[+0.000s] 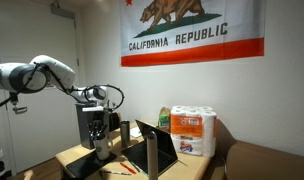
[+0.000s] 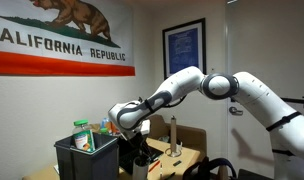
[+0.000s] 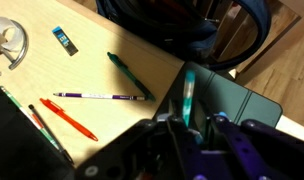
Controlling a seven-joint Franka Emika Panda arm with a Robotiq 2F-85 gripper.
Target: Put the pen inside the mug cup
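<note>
My gripper (image 3: 188, 122) is opening around a teal pen (image 3: 188, 92), which sticks up between the fingers past the table's edge. In both exterior views the gripper (image 1: 100, 146) (image 2: 140, 150) hangs low over the wooden table (image 3: 112, 45). A whitish round rim (image 3: 7, 38) at the top left corner of the wrist view looks like the paper-towel holder, far from the gripper. The mug shows just below the gripper in the exterior views.
Loose on the table are a green pen (image 3: 128, 76), a purple pen (image 3: 97, 96), a red pen (image 3: 70, 118) and a small blue block (image 3: 64, 40). A laptop (image 1: 157, 150), a dark tumbler (image 1: 123, 132), a paper-towel pack (image 1: 193, 131) and a black bin (image 2: 87, 158) stand nearby.
</note>
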